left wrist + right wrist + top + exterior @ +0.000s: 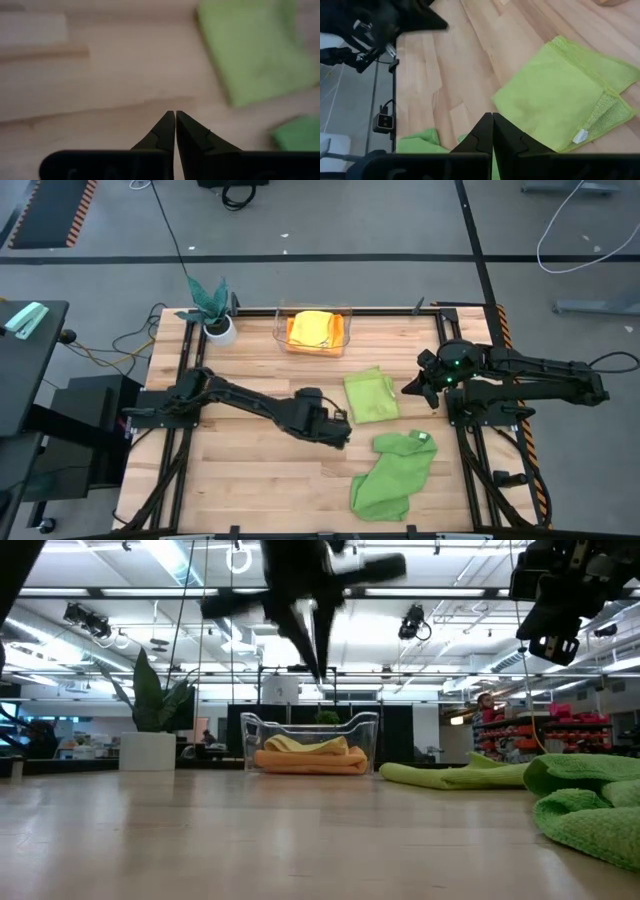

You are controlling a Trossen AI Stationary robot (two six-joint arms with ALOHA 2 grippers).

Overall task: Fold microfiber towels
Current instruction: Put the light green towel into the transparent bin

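A pale wooden tabletop (pixel 250 470) sits on a grey floor crossed by cables, and the low view looks past it into a bright open hall with ceiling lights. At the far left corner a teal-leaved plant in a white pot (pixel 212 310) stands well behind and to the left of the left gripper (pixel 342 434). That gripper hangs above bare wood near the middle of the tabletop, its fingers clenched tip to tip with nothing between them. Behind it, at the far edge, a clear plastic bin (pixel 282 330) holds a folded yellow towel (pixel 312 326) lying on an orange towel (pixel 300 344). Just to the right of the left gripper and a little behind it, the lime green towel (pixel 370 395) lies flat, folded into a rough rectangle. In front of that gripper and to its right, the mid-green towel (pixel 392 472) lies crumpled near the front edge, a small white tag (pixel 421 437) showing at its upper end. The right gripper (pixel 408 390) waits raised beside the lime green towel's right edge, fingers pressed shut and empty.
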